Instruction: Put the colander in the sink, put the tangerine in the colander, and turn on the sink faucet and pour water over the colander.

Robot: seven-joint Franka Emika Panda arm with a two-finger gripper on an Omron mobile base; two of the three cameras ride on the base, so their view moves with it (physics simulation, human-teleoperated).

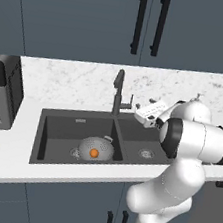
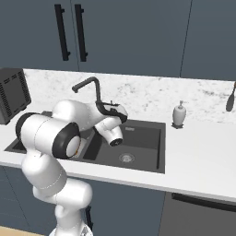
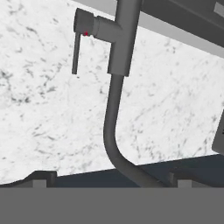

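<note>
Inside sink: tangerine in colander; fingers wide, facing faucet; no readable writing.

A perforated, shiny metal colander sits in a matt charcoal sink. The faucet is smooth dark-grey metal against veined white marble-look backsplash.

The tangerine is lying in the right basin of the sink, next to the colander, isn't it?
Not quite. The left base view shows the tangerine inside the colander, which sits in the left basin of the sink.
</note>
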